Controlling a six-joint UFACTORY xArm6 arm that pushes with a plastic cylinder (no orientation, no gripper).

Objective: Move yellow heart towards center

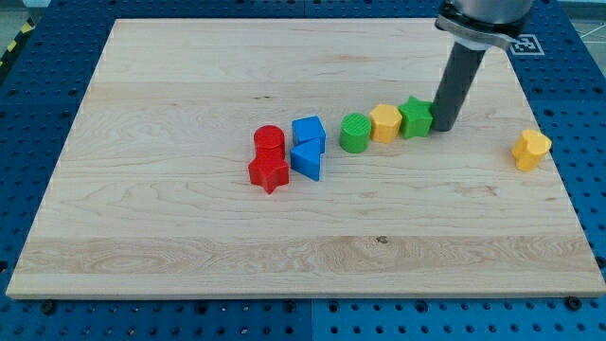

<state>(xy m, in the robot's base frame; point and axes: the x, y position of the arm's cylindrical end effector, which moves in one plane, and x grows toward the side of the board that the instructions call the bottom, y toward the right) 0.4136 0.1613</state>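
**Tip at the green star, yellow heart alone at the view's right**

The wooden board (189, 246) fills most of the camera view, pale grain, lying on a blue perforated table (38, 114) that shows on every side.

My arm (478, 19) enters from the view's top right; the dark rod comes down from it, leaning slightly toward the view's left. There is no claw on this rig, so nothing to report as apart, together or clamped: only the rod. I read my tip (443, 128) as touching or just beside the right side of the green star (416, 116); I cannot tell which.

Blocks, in two groups plus one loner:

- Row near the centre, a little toward the view's top right: green cylinder (355, 133), yellow hexagon-like block (385, 123), then the green star, running left to right, each touching or just beside its neighbour.
- Cluster left of that row: red cylinder (269, 142) with the red star (269, 173) directly below it; blue cube (309, 132) with the blue triangular block (307, 158) below it. The red and blue pairs sit just beside each other.
- Yellow heart (531, 149): alone near the board's right edge, well apart from my tip and from the row, lower right of the rod.
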